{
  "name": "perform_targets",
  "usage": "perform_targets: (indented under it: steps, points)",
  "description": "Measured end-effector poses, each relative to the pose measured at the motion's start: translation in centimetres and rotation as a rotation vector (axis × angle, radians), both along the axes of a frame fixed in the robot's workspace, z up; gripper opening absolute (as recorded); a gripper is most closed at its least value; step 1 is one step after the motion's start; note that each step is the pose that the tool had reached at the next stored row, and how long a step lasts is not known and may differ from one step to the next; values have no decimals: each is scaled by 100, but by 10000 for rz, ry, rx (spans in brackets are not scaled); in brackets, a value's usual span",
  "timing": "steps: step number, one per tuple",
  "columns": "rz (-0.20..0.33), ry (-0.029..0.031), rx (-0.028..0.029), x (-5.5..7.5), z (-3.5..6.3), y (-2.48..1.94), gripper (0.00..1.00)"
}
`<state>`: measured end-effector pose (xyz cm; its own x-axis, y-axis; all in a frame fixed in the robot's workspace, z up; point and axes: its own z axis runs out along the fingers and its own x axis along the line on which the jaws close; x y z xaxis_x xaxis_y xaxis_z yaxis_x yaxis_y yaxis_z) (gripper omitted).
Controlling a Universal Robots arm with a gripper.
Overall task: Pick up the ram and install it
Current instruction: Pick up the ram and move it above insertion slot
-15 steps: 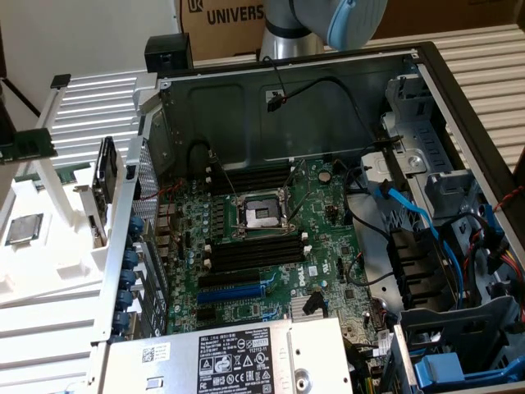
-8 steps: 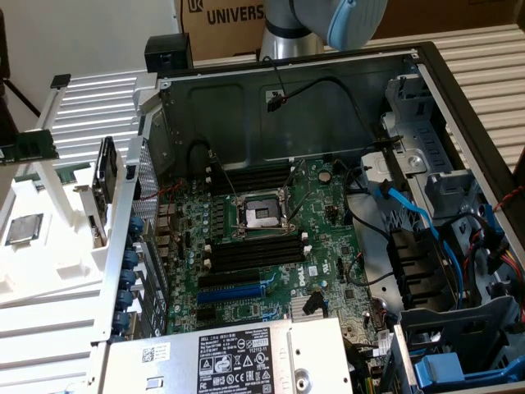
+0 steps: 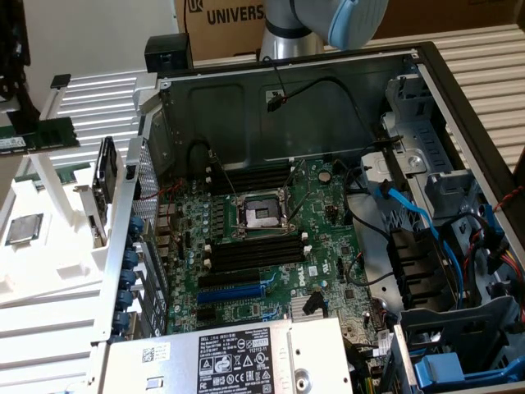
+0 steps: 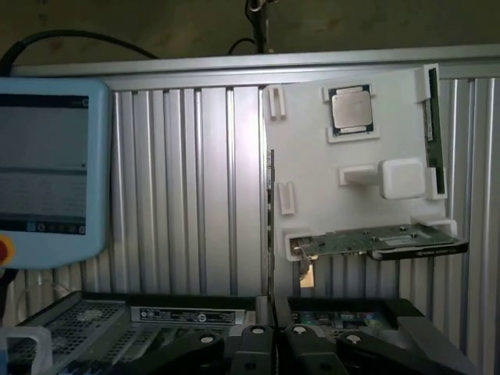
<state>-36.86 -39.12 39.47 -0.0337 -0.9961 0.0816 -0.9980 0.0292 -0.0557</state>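
The ram (image 3: pixel 37 135) is a green stick with a white label, held in my gripper at the exterior view's left, outside the computer case. In the wrist view the ram (image 4: pixel 432 137) appears as a thin dark line rising from between my fingertips; the green strip along one edge of the white holder (image 4: pixel 312 156) is another stick. My gripper (image 4: pixel 272 351) is well short of the holder, its dark fingers (image 4: pixel 254 353) drawn close together with the ram between them. Black memory slots (image 3: pixel 254 250) with white end clips lie on the motherboard (image 3: pixel 271 238) beside the processor socket (image 3: pixel 261 215).
A silver-topped processor chip (image 4: pixel 350 109) and a graphics card (image 4: pixel 383 244) also sit on the holder. A blue teach pendant (image 4: pixel 47 172) rests on the ribbed table. The arm's blue-capped joint (image 3: pixel 340 18) hangs above the open case (image 3: pixel 287 90), with cables and drive bays at the exterior view's right.
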Motion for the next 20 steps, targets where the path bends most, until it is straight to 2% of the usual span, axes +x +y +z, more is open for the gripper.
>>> perform_targets:
  steps: [9, 10, 12, 13, 20]
  points:
    - [0, 0, -1, 403, 11, 8, 12]
    - [0, 1, -4, 493, 18, 8, 12]
    - [0, 0, -10, 586, 25, 9, 12]
    - [0, 1, -20, 726, 36, 9, 12]
    - [0, 0, -46, 1042, 58, 11, 12]
